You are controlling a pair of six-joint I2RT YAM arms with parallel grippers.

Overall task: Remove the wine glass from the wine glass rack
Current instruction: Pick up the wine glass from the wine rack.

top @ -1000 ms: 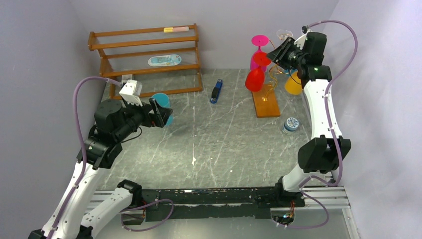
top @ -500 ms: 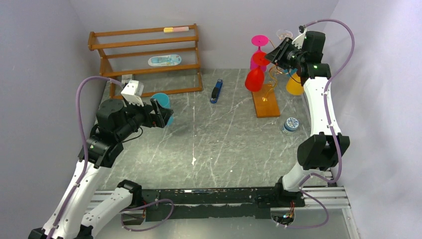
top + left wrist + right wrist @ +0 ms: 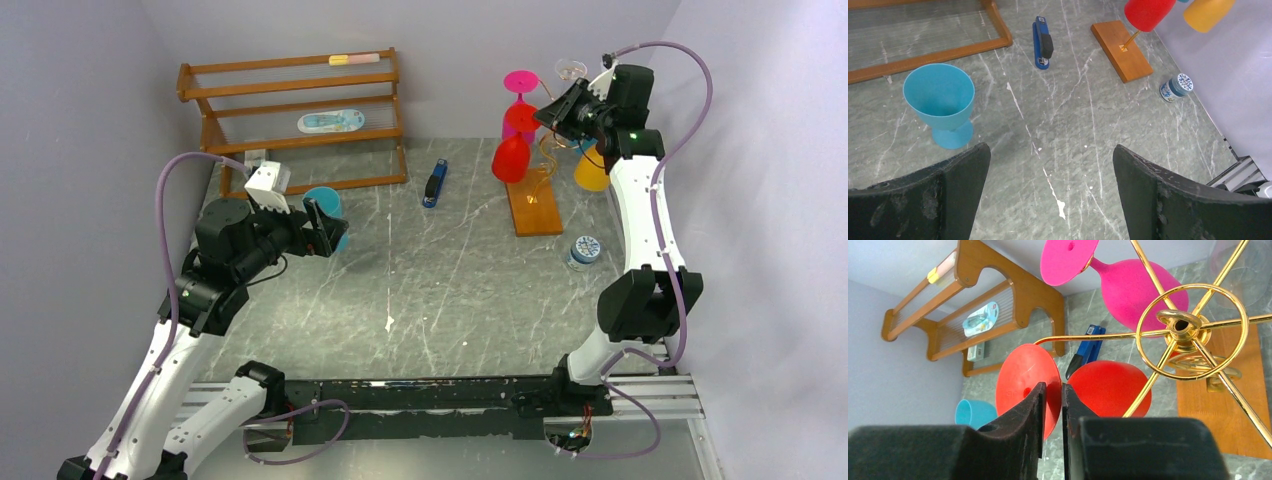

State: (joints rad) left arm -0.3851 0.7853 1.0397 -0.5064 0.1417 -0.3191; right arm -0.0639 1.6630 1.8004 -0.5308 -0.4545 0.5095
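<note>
The wine glass rack (image 3: 547, 152) is a gold wire stand on an orange-brown wooden base (image 3: 533, 206) at the back right. A red wine glass (image 3: 511, 160) hangs upside down from one arm. Pink (image 3: 521, 82) and yellow (image 3: 590, 172) glasses also hang there. My right gripper (image 3: 548, 108) is high beside the rack. In the right wrist view my right gripper (image 3: 1053, 386) is shut on the edge of the red glass's round foot (image 3: 1023, 375), next to its bowl (image 3: 1105, 387) and the gold ring (image 3: 1193, 330). My left gripper (image 3: 1050, 149) is open and empty above the table.
A blue cup (image 3: 940, 100) stands by my left gripper (image 3: 328, 228). A brown slatted shelf (image 3: 300, 120) is at the back left. A blue stapler (image 3: 435, 184) lies mid-table. A small round tin (image 3: 584, 250) sits near the rack base. Walls close in on both sides.
My right wrist has stayed almost still at the rack. The red glass has hardly moved. The left arm has stayed still.
</note>
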